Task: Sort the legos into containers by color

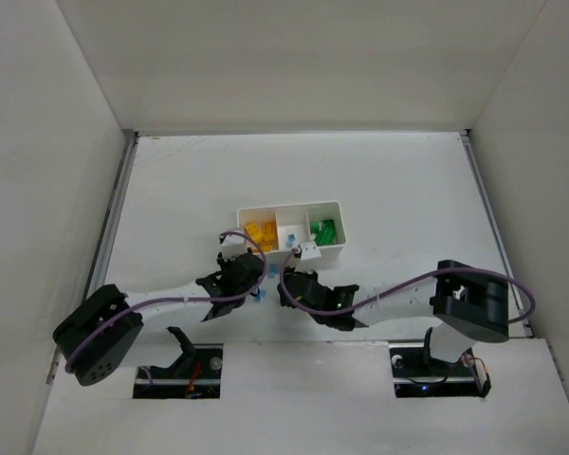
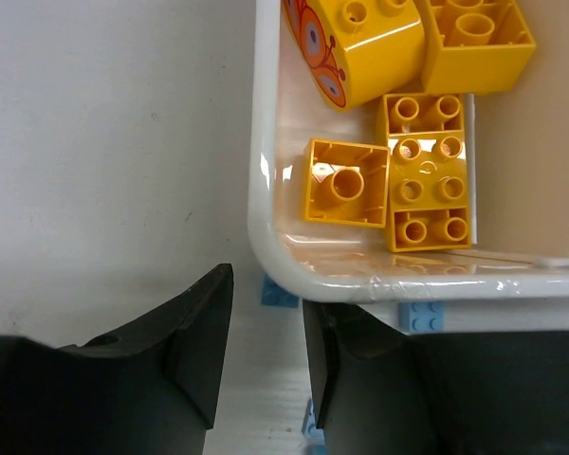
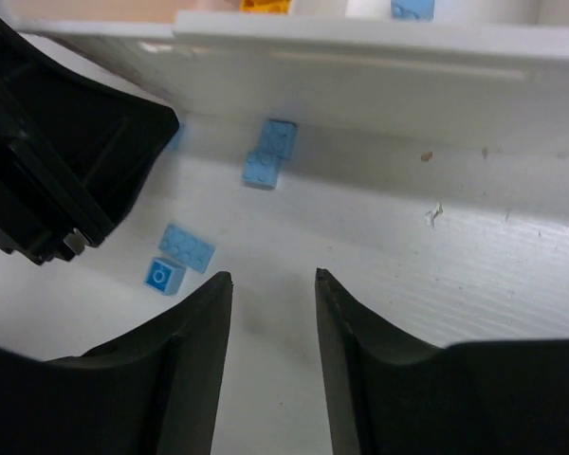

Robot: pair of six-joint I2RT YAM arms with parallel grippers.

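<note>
White table (image 1: 408,190) | loose blue legos (image 3: 186,248) ahead-left of my right gripper (image 3: 273,277), jaws apart, empty | left gripper (image 2: 266,289) also apart, looks slightly farther from me.

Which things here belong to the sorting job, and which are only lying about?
Job: white tray; yellow bricks; green bricks; loose light blue bricks beside the tray.
Not the job: purple cables; table; enclosure walls.
</note>
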